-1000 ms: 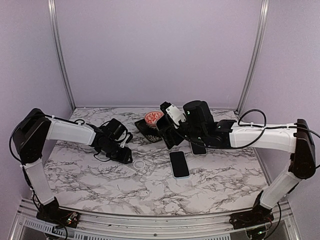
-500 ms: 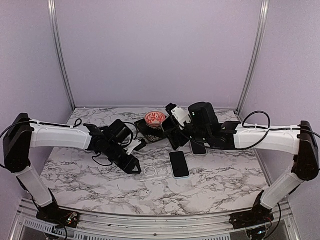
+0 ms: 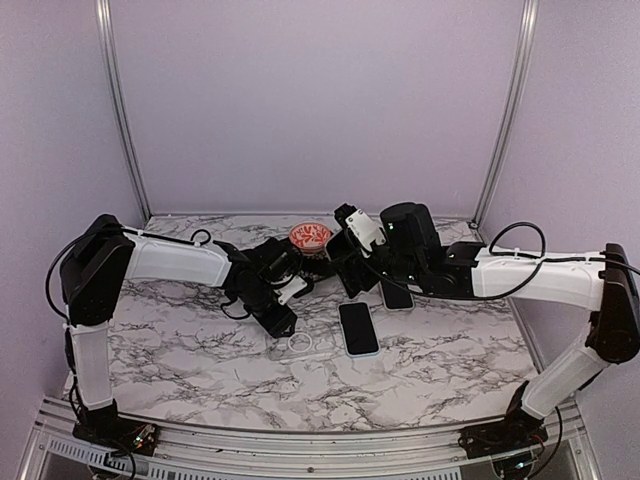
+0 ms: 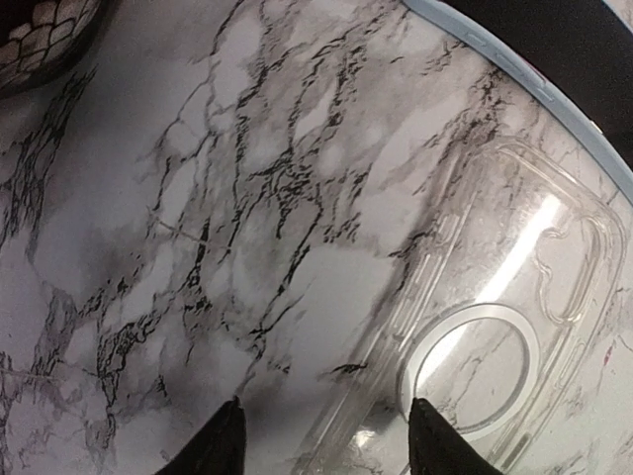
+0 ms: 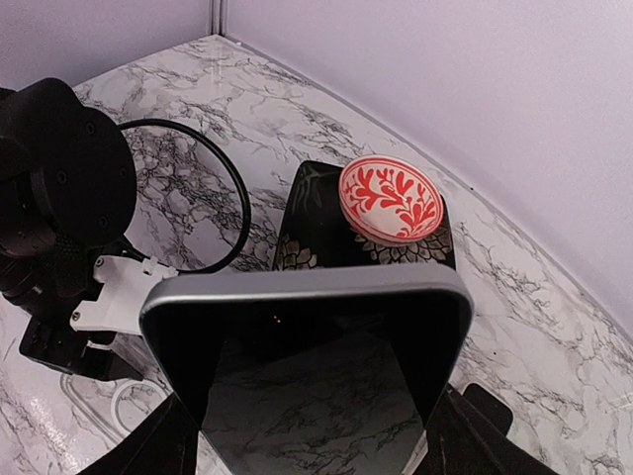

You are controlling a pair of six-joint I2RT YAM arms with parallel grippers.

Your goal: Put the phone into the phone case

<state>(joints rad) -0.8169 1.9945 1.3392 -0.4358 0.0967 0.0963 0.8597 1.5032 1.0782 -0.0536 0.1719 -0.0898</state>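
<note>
The clear phone case point(image 4: 495, 327), with a white ring in its back, lies flat on the marble; in the top view point(image 3: 304, 343) it is just left of a blue-edged phone point(image 3: 358, 328). My left gripper point(image 4: 326, 440) is open and low over the case's near left edge, one fingertip point(image 4: 435, 440) above the case and the other above bare marble; in the top view the left gripper point(image 3: 284, 321) is at the table's centre. My right gripper point(image 5: 316, 445) is shut on a grey-edged, black-screened phone point(image 5: 307, 336), held up above the table behind the case.
A black patterned tray point(image 3: 290, 258) with a red-and-white bowl point(image 3: 310, 236) stands at the back centre, also in the right wrist view point(image 5: 386, 196). Another dark phone point(image 3: 397, 296) lies under my right arm. The blue-edged phone's corner point(image 4: 554, 69) borders the case.
My left arm has swung right, from the left side to the centre. The clear case has slid slightly right toward the blue-edged phone. My right gripper has shifted a little right with its phone.
</note>
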